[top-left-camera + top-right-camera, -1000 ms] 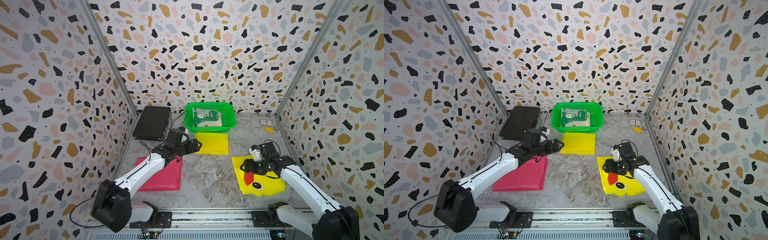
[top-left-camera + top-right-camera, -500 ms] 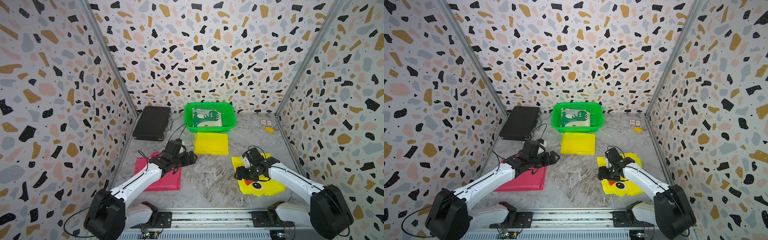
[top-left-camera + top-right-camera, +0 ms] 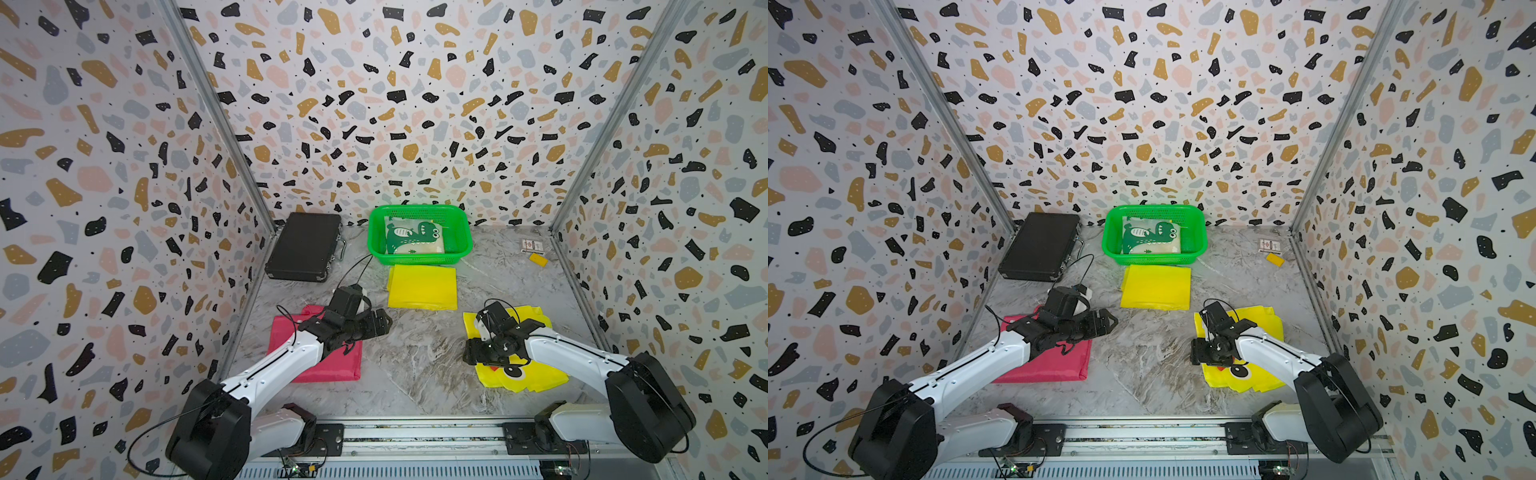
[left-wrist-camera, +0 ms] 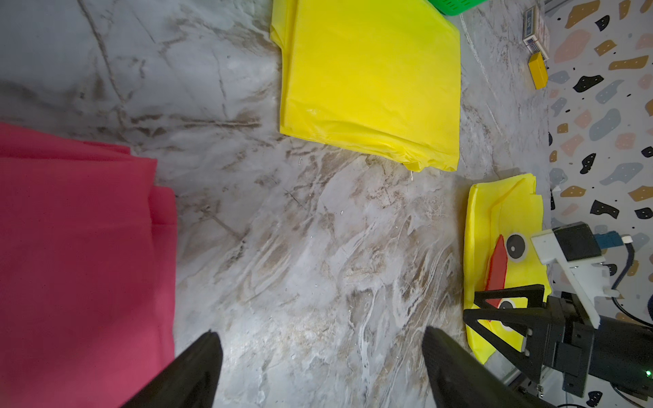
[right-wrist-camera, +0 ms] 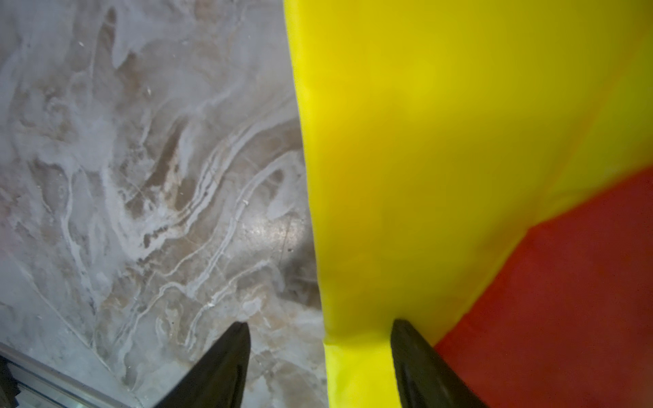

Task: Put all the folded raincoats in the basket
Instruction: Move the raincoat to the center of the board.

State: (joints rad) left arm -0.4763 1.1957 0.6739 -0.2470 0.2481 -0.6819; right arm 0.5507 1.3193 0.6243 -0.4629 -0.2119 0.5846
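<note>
Left gripper (image 4: 319, 332) gapes empty; right gripper (image 5: 321, 321), parted, straddles the duck raincoat (image 5: 424, 141) at its edge; box (image 4: 535, 26) lettering illegible.

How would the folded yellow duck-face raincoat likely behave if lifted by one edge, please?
Probably floppy and light: the yellow duck-face raincoat lies in thin, loose layers, so it may sag and unfold. Its smooth sheen suggests it could slip.

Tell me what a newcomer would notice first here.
The bright green basket at the back, holding a dinosaur-print pack. Then three folded raincoats: plain yellow just before it, pink front left, and a duck-faced one front right, its edge straddled by the open right gripper.
</note>
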